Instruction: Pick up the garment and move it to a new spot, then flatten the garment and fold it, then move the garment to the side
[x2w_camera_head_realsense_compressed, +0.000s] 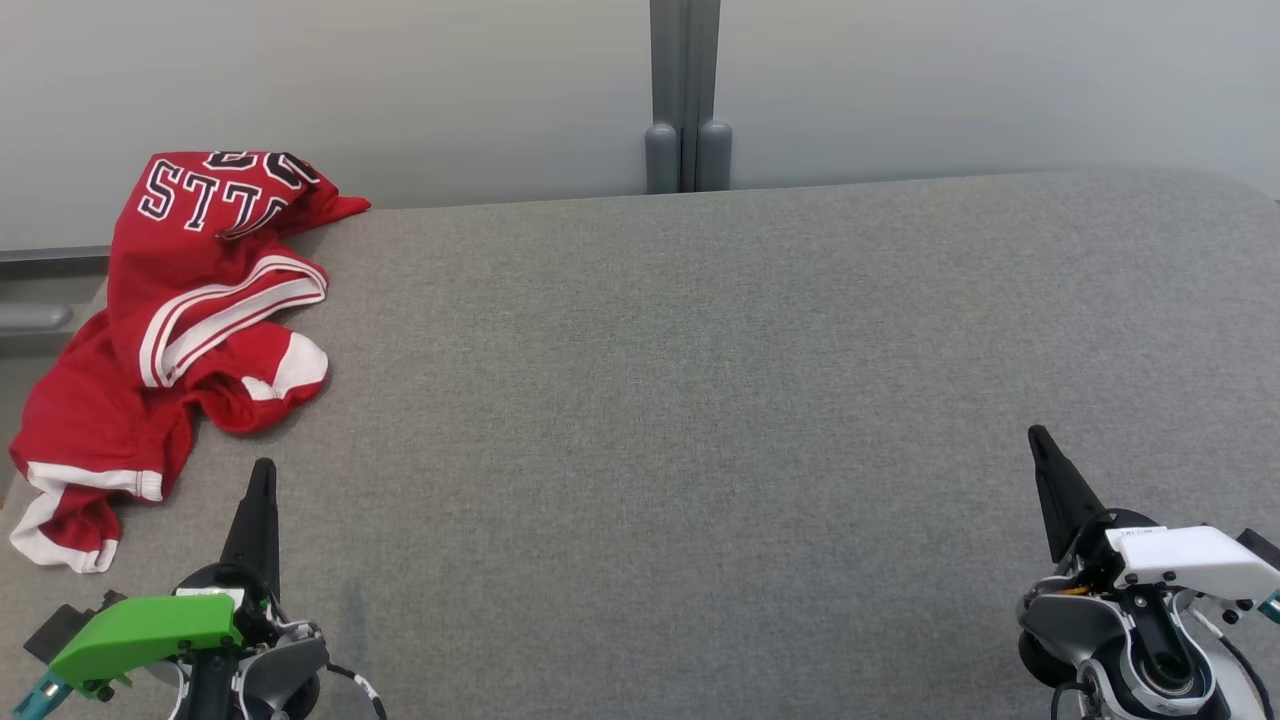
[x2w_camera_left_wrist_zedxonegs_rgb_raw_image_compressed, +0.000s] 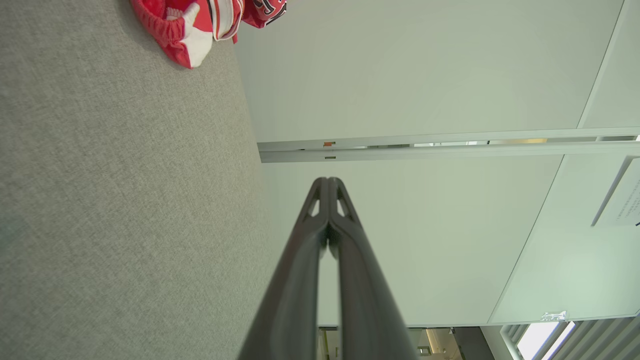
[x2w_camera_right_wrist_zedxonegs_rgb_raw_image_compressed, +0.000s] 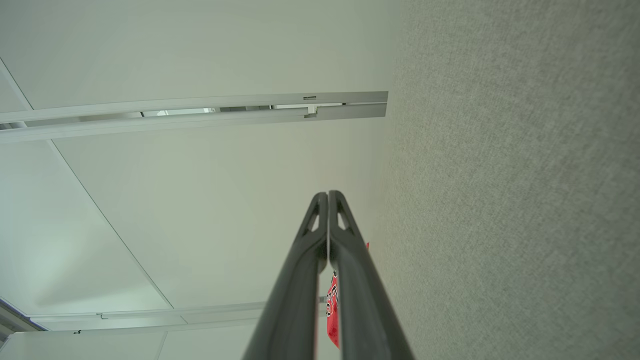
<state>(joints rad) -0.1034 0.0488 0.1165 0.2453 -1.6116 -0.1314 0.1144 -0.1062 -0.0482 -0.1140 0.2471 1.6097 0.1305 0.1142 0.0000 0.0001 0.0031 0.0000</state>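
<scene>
The garment (x2w_camera_head_realsense_compressed: 170, 330) is a red jersey with white stripes and black-and-white lettering, crumpled at the far left of the grey table (x2w_camera_head_realsense_compressed: 700, 400), partly draped over its left edge. A corner of the garment (x2w_camera_left_wrist_zedxonegs_rgb_raw_image_compressed: 200, 25) shows at the top of the left wrist view, and a sliver of the garment (x2w_camera_right_wrist_zedxonegs_rgb_raw_image_compressed: 332, 310) peeks between the fingers in the right wrist view. My left gripper (x2w_camera_head_realsense_compressed: 262, 470) sits shut and empty just below the garment, apart from it. My right gripper (x2w_camera_head_realsense_compressed: 1037, 437) rests shut and empty at the lower right, far from the cloth.
A pale partition wall with a grey post (x2w_camera_head_realsense_compressed: 685, 100) stands behind the table's far edge. The table's left edge (x2w_camera_head_realsense_compressed: 15, 470) runs under the garment. Broad grey tabletop lies between the two grippers.
</scene>
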